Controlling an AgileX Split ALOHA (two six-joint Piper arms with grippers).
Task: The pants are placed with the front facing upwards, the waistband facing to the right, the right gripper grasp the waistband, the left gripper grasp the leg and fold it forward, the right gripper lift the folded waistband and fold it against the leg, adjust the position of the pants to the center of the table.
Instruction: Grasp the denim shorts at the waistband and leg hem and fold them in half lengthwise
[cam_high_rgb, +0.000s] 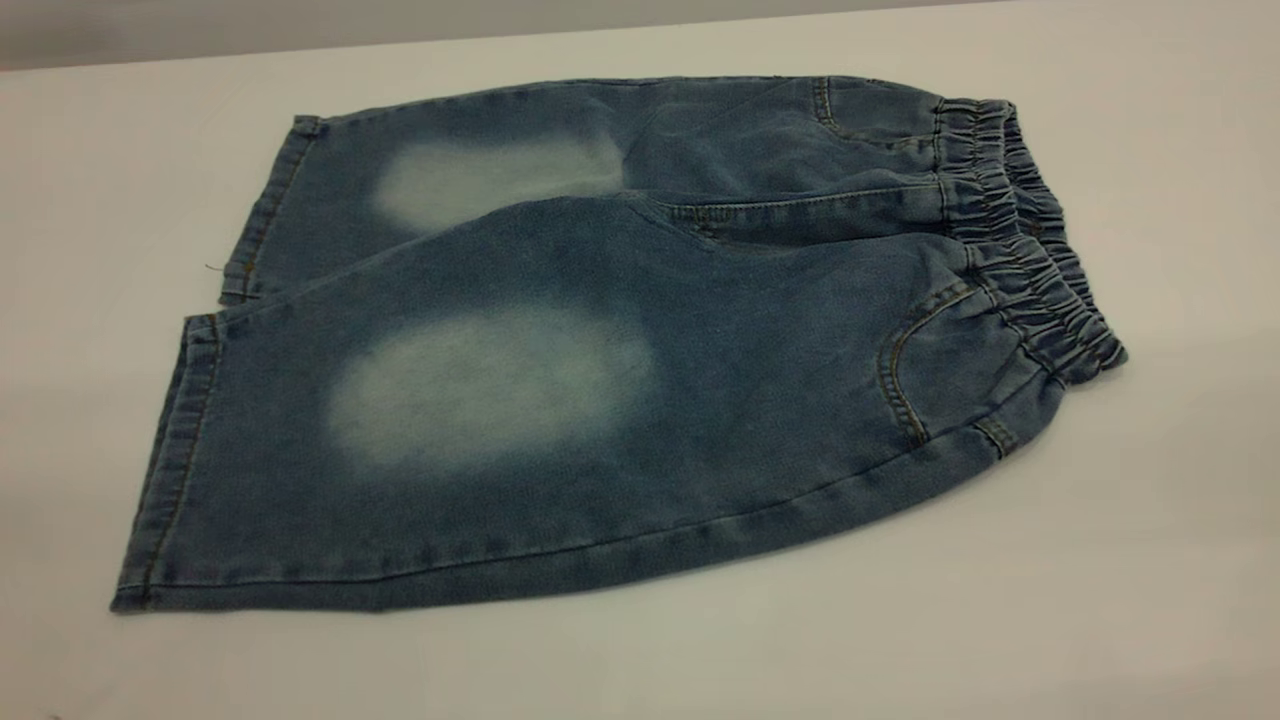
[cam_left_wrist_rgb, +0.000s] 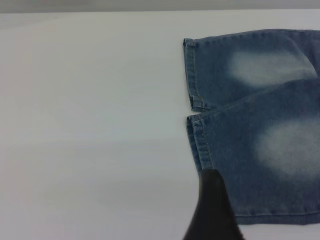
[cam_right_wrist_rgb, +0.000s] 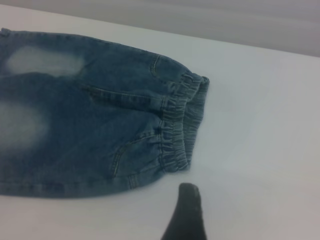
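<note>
On white surface (cam_high_rgb: 1150, 560), pants (cam_high_rgb: 620, 370) lie flat, long axis left-right: leg hems at left, waistband (cam_high_rgb: 1030, 240) at right. Left hand (cam_left_wrist_rgb: 212, 210) hovers just beside near-leg hem, right hand (cam_right_wrist_rgb: 185, 215) near waistband w/o touching; finger spread of either can't be told.

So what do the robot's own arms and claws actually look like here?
Little of them shows. The exterior view has no arm at all. Each wrist view catches one dark, smooth, tapering fingertip with a rounded end: the left gripper near the pants' leg hems, the right gripper near the waistband. No cables or markings are visible.
</note>
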